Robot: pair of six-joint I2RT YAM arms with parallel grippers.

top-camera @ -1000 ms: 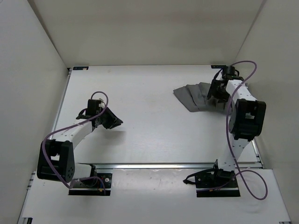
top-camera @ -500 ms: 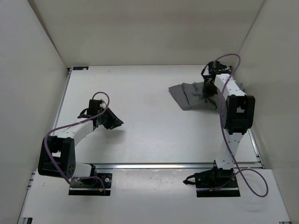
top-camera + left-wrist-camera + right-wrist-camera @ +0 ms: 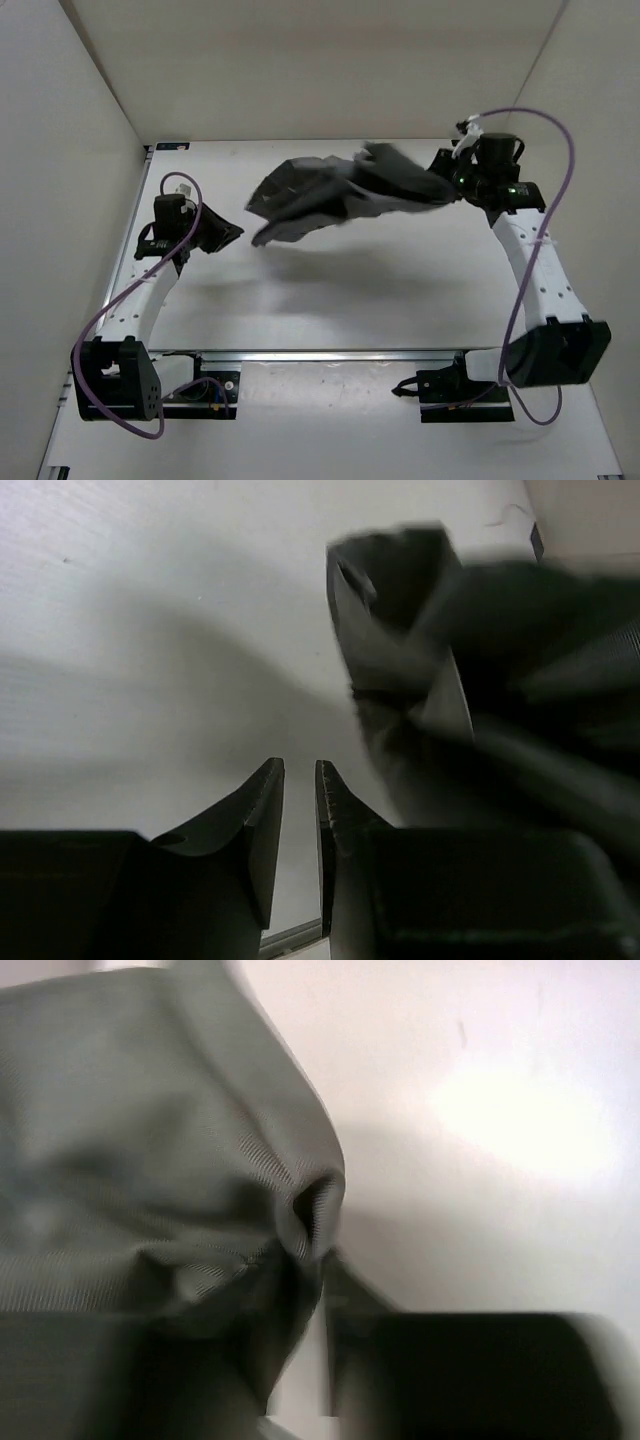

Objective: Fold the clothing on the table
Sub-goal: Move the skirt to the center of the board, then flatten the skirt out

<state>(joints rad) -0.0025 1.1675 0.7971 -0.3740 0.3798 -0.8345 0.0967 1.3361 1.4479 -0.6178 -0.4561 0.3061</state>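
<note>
**Item:** grey garment (image 3: 335, 195), soft cloth with a fine ribbed weave and long pleats. It is crumpled into irregular folds and partly blurred

**Position:** held off the desk (image 3: 330, 300), strung out above its far half from near the far right corner toward the middle, with its shadow on the surface beneath

**Right hand** (image 3: 447, 188): clamped on one gathered end of the cloth, which puckers at the fingers

**Left hand** (image 3: 232, 233): black fingers narrowly parted with nothing between them, near the left edge and close to the garment's free end

**Desk:** flat matte white, with a metal rail (image 3: 350, 353) along the near edge
</note>
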